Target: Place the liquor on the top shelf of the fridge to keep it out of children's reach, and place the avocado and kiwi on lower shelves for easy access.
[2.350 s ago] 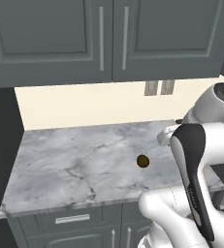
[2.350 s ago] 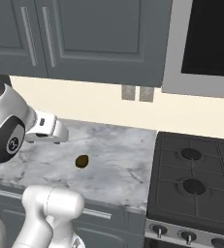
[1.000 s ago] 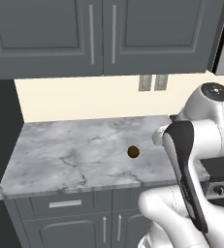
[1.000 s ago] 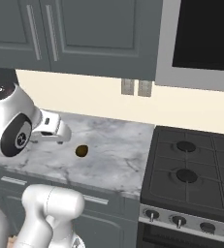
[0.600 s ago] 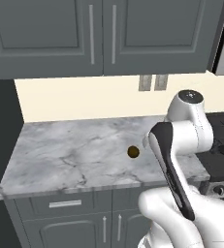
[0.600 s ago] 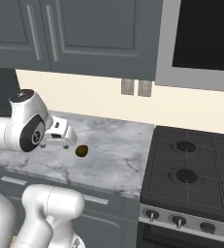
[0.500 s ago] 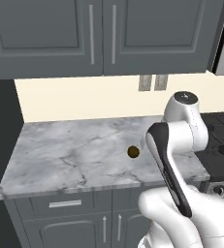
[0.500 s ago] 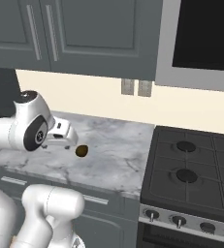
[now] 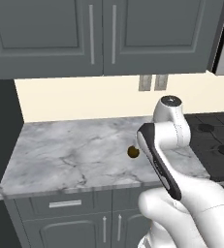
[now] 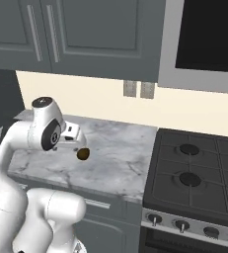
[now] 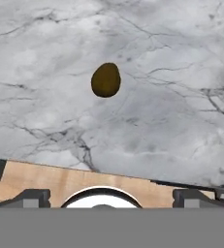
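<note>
- Risk first: the small brown egg-shaped kiwi [image 11: 105, 80] is sitting loose on the smooth grey-veined marble counter [image 9: 70, 155], and its rounded body looks likely to roll if one finger is nudging it before the other.
- The two-finger gripper [image 10: 72, 140] is hanging above the counter just beside the kiwi, jaws spread to their widest and gripping nothing.
- In the hand view the dark finger tips [image 11: 33, 197] are framing the bottom edge, with the kiwi lying ahead of them and off-centre; closing from a skewed line could be squirting the fruit sideways.
- The kiwi's skin is looking matte and dull brown, the counter polished and flat.
- The black gas stove [image 10: 199, 173] is sitting beside the counter, on the far side of the kiwi from the arm.
</note>
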{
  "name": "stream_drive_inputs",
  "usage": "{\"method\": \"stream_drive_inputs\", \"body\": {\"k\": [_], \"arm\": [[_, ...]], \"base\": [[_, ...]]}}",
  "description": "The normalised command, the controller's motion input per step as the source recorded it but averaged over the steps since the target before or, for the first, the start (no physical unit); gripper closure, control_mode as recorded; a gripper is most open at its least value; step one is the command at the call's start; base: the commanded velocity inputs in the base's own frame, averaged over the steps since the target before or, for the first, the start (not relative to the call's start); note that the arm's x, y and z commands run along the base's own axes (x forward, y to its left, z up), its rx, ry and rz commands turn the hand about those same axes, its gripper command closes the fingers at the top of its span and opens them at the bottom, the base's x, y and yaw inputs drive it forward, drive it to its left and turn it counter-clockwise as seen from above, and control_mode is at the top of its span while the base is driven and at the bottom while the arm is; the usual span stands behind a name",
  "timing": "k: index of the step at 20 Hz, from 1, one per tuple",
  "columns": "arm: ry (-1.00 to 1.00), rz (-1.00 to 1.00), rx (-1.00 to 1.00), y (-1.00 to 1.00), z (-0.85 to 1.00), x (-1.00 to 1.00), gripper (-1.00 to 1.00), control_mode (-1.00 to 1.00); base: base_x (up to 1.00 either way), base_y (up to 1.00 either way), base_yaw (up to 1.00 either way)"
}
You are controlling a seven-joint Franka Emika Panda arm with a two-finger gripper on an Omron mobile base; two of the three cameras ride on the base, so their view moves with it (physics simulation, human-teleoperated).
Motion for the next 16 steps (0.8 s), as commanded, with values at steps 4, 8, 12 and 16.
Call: {"method": "stream_drive_inputs", "body": {"k": [4, 8, 12, 16], "arm": [[0.01, 0.00, 0.00, 0.00, -0.36, 0.47, -1.00, -1.00], [0.00, 0.00, 0.00, 0.01, -0.33, 0.37, -1.00, -1.00], [0.01, 0.00, 0.00, 0.02, -0.29, 0.26, -1.00, -1.00], [0.03, 0.00, 0.00, 0.01, -0.26, 0.21, -1.00, -1.00]], "base": [[0.00, 0.00, 0.00], [0.00, 0.00, 0.00], [0.00, 0.00, 0.00], [0.00, 0.00, 0.00]]}}
